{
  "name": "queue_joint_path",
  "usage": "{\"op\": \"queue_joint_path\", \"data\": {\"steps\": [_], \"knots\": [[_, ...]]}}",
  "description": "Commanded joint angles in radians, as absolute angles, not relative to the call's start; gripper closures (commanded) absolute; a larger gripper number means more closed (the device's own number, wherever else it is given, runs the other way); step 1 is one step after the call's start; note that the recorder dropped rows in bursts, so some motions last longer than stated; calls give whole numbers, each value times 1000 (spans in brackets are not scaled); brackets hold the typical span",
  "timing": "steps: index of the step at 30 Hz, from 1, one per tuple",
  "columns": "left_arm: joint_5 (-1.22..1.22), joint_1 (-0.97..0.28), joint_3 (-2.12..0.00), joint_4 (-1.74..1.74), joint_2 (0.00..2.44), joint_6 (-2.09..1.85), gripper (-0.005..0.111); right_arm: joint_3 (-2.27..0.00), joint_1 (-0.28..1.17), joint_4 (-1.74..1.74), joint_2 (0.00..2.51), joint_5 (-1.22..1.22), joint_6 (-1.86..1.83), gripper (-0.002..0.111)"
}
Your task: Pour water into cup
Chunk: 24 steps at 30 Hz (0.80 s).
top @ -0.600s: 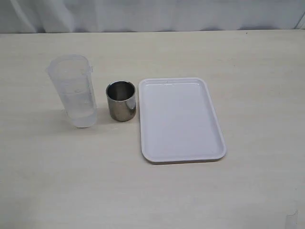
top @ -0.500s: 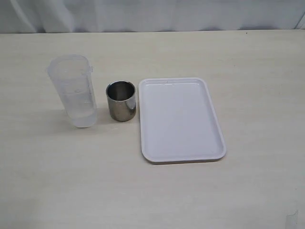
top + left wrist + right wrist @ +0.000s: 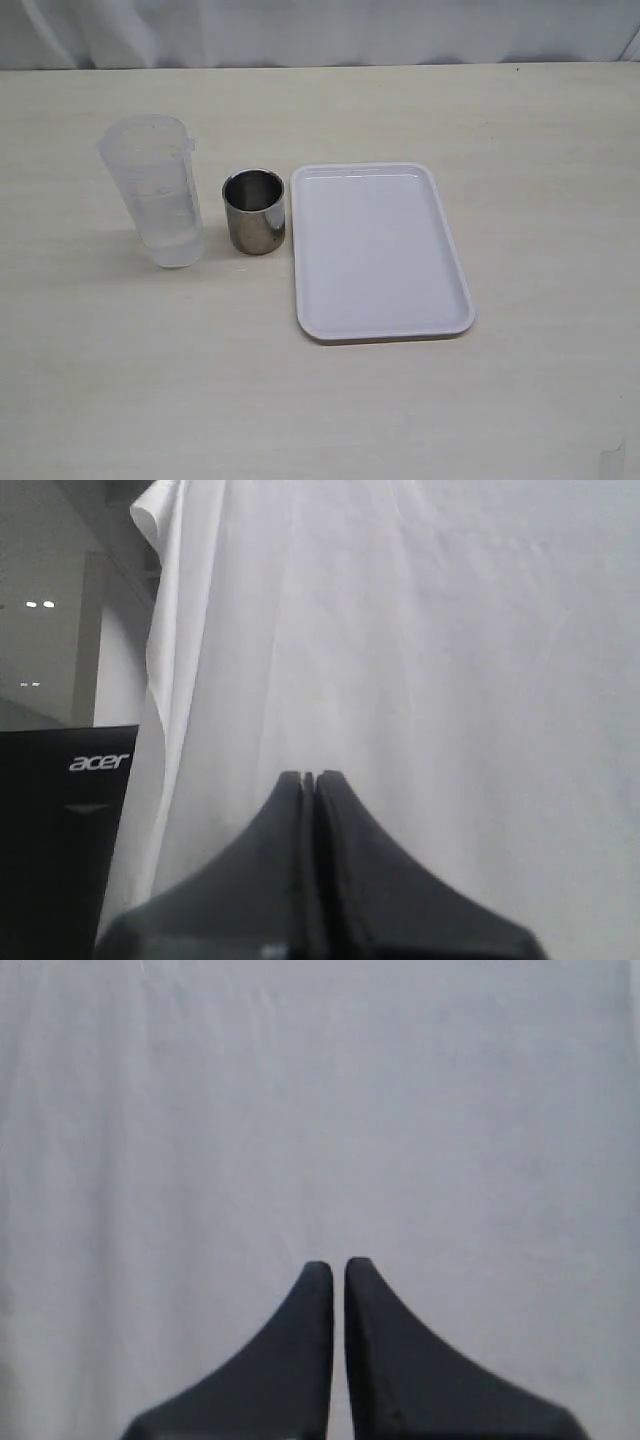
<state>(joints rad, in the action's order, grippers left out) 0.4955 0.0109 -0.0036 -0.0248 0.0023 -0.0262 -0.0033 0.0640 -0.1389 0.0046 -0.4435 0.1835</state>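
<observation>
Steel, plastic, wood grain and cloth before me.
The cup (image 3: 254, 211) is polished grey metal, mirror-bright. The jug (image 3: 150, 175) is cloudy translucent plastic holding clear water (image 3: 172, 228). The tray (image 3: 380, 250) is smooth, faintly glossy white plastic, and the tabletop (image 3: 500, 120) is pale matt wood grain. My left pincer (image 3: 308, 777) and right pincer (image 3: 338, 1265) look matt black against white cloth (image 3: 450, 630).

The left gripper (image 3: 309, 777) has its dark jaws pressed flat together, holding nothing. The right gripper (image 3: 338, 1265) looks closed too, with only a hairline slit between its tips, likewise empty.
</observation>
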Motion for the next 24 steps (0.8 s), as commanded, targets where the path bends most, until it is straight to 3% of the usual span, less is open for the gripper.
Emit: {"op": "queue_joint_path", "data": {"steps": [1, 4, 7, 10, 11, 12, 13, 15, 24], "knots": [[591, 4, 0, -23, 0, 107, 107, 0, 60, -147, 0, -570, 306, 104], [605, 4, 0, -23, 0, 125, 107, 0, 60, -150, 0, -621, 307, 98], [609, 4, 0, -28, 0, 144, 102, 0, 60, -150, 35, -637, 307, 73], [615, 4, -5, -44, 15, 159, 82, 0, 60, -146, 83, -652, 314, 39], [615, 4, -5, -47, 42, 163, 58, 0, 60, -144, 120, -667, 336, 21], [615, 4, -5, -57, 53, 163, 43, 0, 60, -144, 137, -674, 342, 18], [618, 4, -5, -101, 81, 170, 16, 0, 60, -175, 180, -690, 353, 16], [631, 4, -5, -182, 134, 262, 2, 0, 60, -227, 247, -717, 359, 16], [670, 4, -5, -565, 500, 479, 2, -57, 60, -438, 577, -794, 467, 16]]}}
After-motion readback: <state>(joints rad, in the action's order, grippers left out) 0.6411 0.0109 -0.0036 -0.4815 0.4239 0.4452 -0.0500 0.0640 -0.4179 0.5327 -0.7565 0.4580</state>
